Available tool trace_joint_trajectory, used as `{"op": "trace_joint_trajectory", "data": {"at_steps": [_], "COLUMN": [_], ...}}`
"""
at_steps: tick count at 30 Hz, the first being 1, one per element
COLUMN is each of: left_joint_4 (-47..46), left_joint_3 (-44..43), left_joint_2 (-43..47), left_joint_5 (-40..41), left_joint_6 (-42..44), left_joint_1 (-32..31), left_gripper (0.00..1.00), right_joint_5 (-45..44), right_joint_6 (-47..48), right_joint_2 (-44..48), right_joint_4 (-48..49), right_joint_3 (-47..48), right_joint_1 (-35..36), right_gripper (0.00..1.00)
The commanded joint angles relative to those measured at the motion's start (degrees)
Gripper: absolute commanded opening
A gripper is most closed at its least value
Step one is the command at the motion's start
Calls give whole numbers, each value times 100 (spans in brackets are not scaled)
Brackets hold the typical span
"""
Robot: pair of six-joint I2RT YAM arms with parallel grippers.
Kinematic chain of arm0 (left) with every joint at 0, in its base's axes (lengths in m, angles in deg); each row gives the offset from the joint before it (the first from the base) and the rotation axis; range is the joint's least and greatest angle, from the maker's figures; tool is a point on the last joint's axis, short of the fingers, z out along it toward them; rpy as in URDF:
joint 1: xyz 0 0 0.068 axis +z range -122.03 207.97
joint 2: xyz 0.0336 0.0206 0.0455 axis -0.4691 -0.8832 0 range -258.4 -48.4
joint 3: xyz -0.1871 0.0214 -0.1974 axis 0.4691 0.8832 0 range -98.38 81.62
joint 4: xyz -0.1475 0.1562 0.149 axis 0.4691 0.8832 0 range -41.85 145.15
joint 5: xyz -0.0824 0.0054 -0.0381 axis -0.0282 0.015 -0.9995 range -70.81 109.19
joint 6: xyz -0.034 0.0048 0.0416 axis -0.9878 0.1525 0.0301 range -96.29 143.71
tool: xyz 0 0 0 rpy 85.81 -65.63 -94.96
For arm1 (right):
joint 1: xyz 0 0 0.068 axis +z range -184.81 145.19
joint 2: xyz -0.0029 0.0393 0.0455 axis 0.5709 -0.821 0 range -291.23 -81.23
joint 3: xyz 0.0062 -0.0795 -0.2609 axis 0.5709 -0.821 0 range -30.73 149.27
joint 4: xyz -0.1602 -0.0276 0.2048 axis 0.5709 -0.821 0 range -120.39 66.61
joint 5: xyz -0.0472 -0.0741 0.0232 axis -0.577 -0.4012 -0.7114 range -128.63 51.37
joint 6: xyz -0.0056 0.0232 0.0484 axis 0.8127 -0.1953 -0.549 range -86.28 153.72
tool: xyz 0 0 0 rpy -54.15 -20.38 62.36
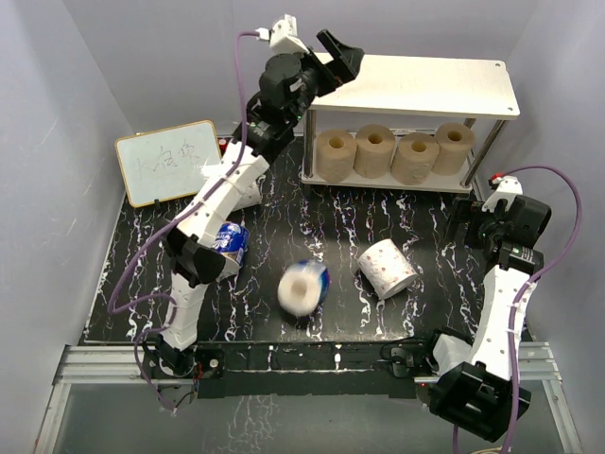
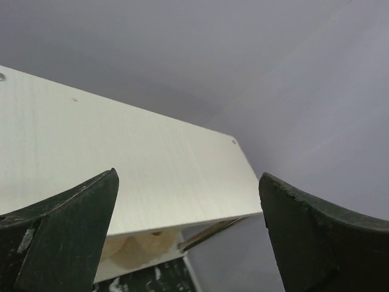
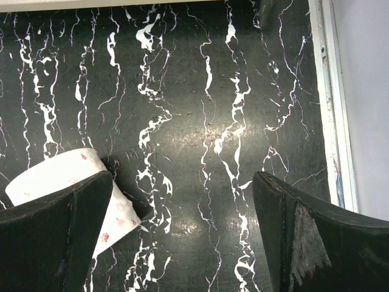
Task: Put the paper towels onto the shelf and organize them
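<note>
Hanging up high by the left end of the shelf [image 1: 425, 80], the left fingers [image 1: 338, 49] were wide apart and had nothing between them. The top board under them was bare. Four brown rolls [image 1: 375, 151] stood in a neat row on the bottom board, side by side. Four more rolls lay down on the black tabletop [image 1: 284, 218], away from the shelf. A blue-wrapped roll [image 1: 230, 241] sat beside the left arm. A blue and white roll [image 1: 304, 286] was in the middle (it looked smeared, so maybe it was moving). A white roll [image 1: 388, 268] with tiny flowers lay on its side to the right. The right fingers [image 3: 316, 237] hung over the tabletop just beside that white roll, also wide apart and holding nothing. A small whiteboard [image 1: 168, 163] leaned at the back left. I think the job was about half done: the bottom board was full and the top board was waiting. The step in hand looked like going to fetch another roll. Next, one arm would need to come down over a loose roll, line its fingers up on both sides, squeeze gently, and lift it onto the top board. The white roll looked easiest for the right arm.
</note>
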Motion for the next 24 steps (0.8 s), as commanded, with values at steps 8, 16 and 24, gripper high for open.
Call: {"op": "trace_joint_trajectory", "data": {"at_steps": [8, 16, 24], "left_joint_4": [3603, 6046, 6977], "left_joint_3": [1571, 3650, 5577], "left_joint_2": [3236, 4674, 5165], "left_joint_5": [-485, -3499, -4081], "left_joint_6": [3322, 6607, 7365], "left_joint_1": [528, 667, 810], "left_gripper": [99, 99, 99], "right_joint_5": [142, 108, 68], "right_joint_6": [100, 92, 74], "right_joint_2": [167, 157, 176], "right_joint_4": [215, 223, 240], "right_joint_3": [68, 63, 49], "right_joint_1": [-16, 14, 7], "right_gripper": [98, 98, 98]}}
